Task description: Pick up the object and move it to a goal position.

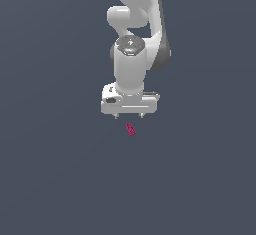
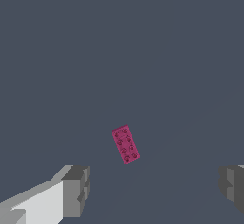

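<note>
Wrist view shows fingers spread wide, empty, above the skewed magenta studded block; advise rotating to align before descent.

The arm is showing a smooth, glossy white shell like moulded plastic, with highlights gleaming along its curves and a shiny metallic-looking disc on one joint. The finger pads are looking matt grey and ridged. The magenta block is appearing matt, studded with small bumps. The dark slate floor is looking flat and matt.
</note>
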You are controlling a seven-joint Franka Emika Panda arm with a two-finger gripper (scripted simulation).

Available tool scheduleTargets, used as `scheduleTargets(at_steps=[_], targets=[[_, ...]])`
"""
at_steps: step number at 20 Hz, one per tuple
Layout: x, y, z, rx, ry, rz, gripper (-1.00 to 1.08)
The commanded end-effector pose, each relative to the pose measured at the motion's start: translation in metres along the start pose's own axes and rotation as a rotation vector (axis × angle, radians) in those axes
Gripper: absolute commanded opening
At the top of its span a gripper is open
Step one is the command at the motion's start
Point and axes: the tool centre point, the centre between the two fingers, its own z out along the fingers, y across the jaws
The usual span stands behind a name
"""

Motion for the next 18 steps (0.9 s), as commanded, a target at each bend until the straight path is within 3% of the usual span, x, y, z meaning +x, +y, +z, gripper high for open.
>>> scheduleTargets(at_steps=[1, 11, 18], targets=[[0.000, 0.000, 0.000, 0.000, 0.000, 0.000, 1.00], [0.000, 0.020, -0.002, -0.036, 0.003, 0.018, 1.00], [-0.001, 0.019, 0.002, -0.034, 0.002, 0.004, 1.00]])
